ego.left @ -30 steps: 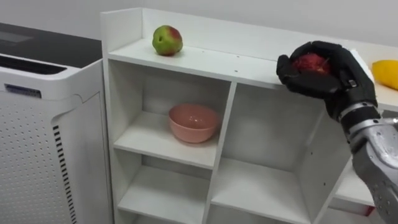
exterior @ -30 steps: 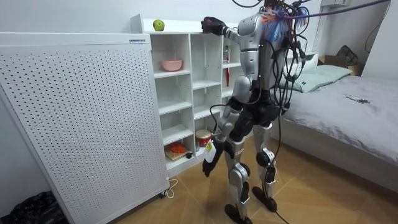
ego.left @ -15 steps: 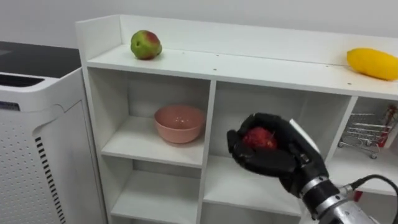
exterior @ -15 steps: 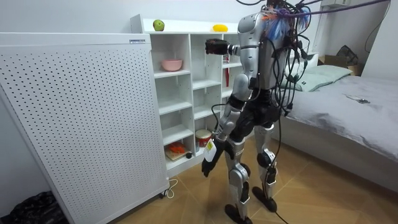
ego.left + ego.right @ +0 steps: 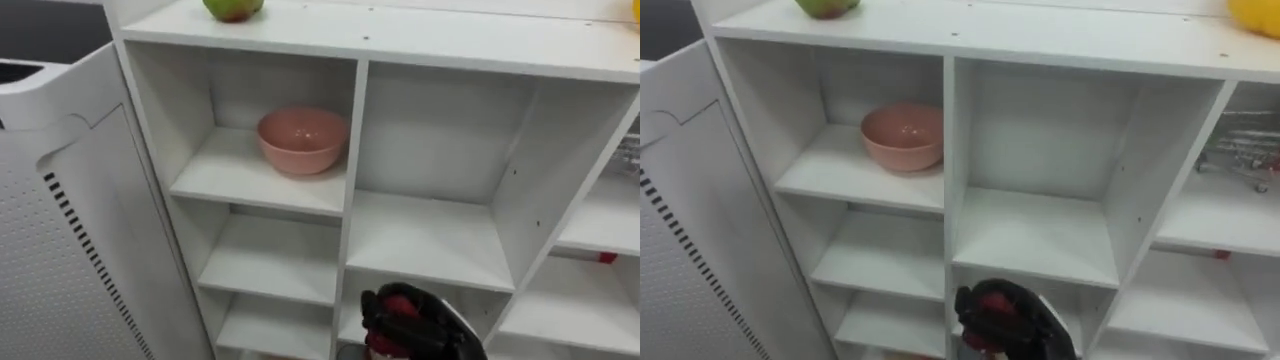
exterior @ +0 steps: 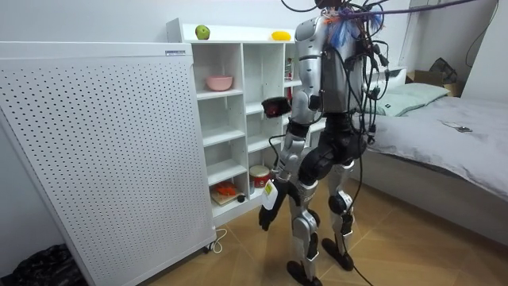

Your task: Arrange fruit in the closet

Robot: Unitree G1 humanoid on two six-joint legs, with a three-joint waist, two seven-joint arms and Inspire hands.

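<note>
A: What is showing, starting from the left?

B: A white perforated panel (image 5: 70,250) is standing far to the left of the right hand (image 5: 440,335), against the side of a white shelf unit (image 5: 430,240).

A: And on the unit itself?

B: A green and red apple (image 5: 232,8) is sitting on the top board, high above the hand and to its left. A pink bowl (image 5: 302,140) is resting in the upper left compartment, above the hand and a little to its left. The compartment straight above the hand is holding nothing.

A: Where is the fruit that is being put away?

B: A red fruit (image 5: 398,305) is lying in the right hand, whose black fingers are curling round it. The hand is hanging low in front of the unit's middle column. I cannot tell whether it is reaching inside a compartment.

A: What is lying to the right?

B: A yellow fruit (image 5: 1257,14) is sitting on the top board, high above the hand and to its right. A wire basket (image 5: 1240,155) is standing in the right column, also above the hand.

A: And the other hand?

B: In the room view the robot is standing facing the shelves. Its left hand (image 6: 266,213) is hanging beside its thigh, well below the right hand. That hand is fully open.
</note>
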